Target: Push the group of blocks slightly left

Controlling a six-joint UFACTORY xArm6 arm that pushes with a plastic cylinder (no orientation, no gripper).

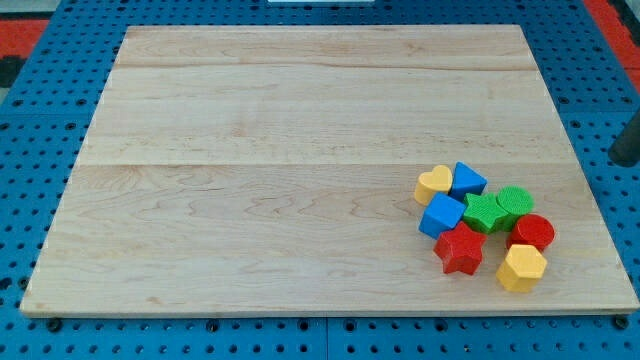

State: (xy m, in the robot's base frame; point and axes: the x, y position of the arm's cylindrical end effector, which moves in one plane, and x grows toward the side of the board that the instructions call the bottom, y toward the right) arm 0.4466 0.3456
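Observation:
A tight group of several blocks sits at the board's lower right. It holds a yellow heart [434, 184], a blue wedge-like block [467, 180], a blue cube [442, 215], a green star [485, 212], a green cylinder [516, 202], a red cylinder [532, 232], a red star [460, 250] and a yellow hexagon [521, 267]. My tip [626, 162] shows as a dark rod end at the view's right edge, off the board, well to the right of and slightly above the group, touching no block.
The light wooden board [300, 150] lies on a blue perforated table [30, 150]. The group lies close to the board's right and bottom edges.

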